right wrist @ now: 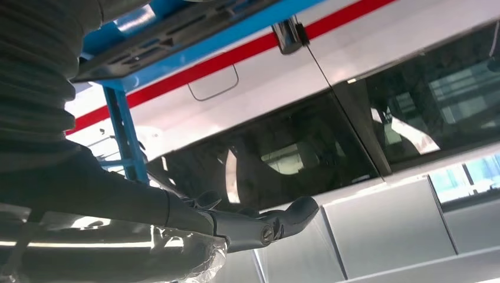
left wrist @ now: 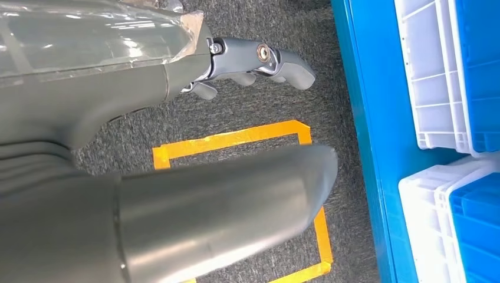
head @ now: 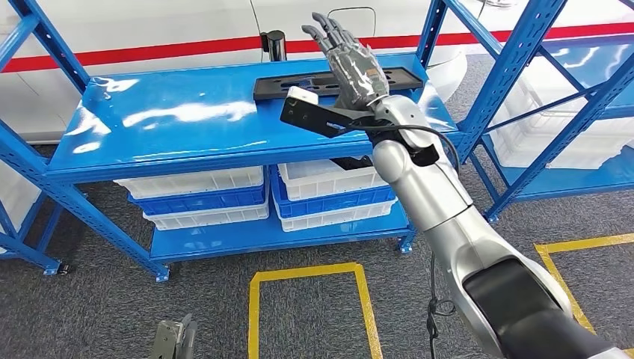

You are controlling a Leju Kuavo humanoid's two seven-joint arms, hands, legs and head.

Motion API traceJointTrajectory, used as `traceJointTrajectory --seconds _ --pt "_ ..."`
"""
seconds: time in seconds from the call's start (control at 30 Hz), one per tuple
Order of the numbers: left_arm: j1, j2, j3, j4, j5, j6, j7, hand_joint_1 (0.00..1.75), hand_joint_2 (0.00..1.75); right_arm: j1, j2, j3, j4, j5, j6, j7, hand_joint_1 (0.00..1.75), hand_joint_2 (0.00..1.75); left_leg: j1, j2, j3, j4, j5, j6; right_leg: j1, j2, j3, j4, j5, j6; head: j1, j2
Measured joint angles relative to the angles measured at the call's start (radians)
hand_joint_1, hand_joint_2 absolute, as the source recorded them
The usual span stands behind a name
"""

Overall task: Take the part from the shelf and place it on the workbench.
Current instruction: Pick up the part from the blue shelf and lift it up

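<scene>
Shelf: we take the blue shelf (head: pixel 187 120) as our landmark; its glossy top board runs wide across the head view, with sloping blue struts at each end.
Part: we see the long flat black part (head: pixel 299 84) lying on the shelf's top board, toward the board's far right, untouched by any hand.
Right hand: our right hand (head: pixel 351 63) is raised over the shelf's right end, above and in front of the part, fingers straight and spread, holding nothing. In the right wrist view the thumb (right wrist: pixel 277 221) sticks out free.
Right arm: the silver right arm (head: pixel 448 224) reaches up to the shelf from below, a black bracket at its wrist.
Left hand: our left hand (left wrist: pixel 259 62) hangs over grey carpet just beside the shelf's lower edge; its fingers are open with nothing in them.
Bins: white and blue bins (head: pixel 224 198) are stacked on the shelf's lower level.
Floor: yellow tape (head: pixel 306 273) marks a rectangle on the carpet in front of the shelf.
Backdrop: behind the shelf we see a white car (head: pixel 172 22) with a red stripe.
</scene>
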Motion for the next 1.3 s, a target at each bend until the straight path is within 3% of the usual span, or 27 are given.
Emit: traceJointTrajectory --seconds 0.13,0.47,1.3 --pt "0.001 0.000 0.000 0.000 0.008 0.001 -0.006 0.00 0.00 0.035 0.004 -0.025 0.015 -0.009 0.005 -0.009 0.00 1.75 0.000 0.000 -0.001 0.000 0.000 0.000 0.000 0.000 0.000 0.000 0.000 0.000 0.000 0.000" --pt "0.012 0.001 0.001 0.000 0.041 0.000 -0.011 0.00 0.00 0.060 -0.028 -0.201 0.012 -0.238 0.106 -0.104 0.00 1.75 -0.001 0.001 -0.003 0.001 0.000 0.001 0.000 0.000 0.000 0.000 0.002 0.002 0.000 0.000" --pt "0.011 -0.007 0.001 0.000 0.051 -0.014 -0.014 0.00 0.00 0.068 -0.087 -0.203 -0.013 -0.282 0.112 -0.100 0.00 1.75 -0.001 0.000 -0.003 0.001 0.001 0.001 0.000 0.000 -0.003 0.000 0.002 0.002 0.000 0.000"
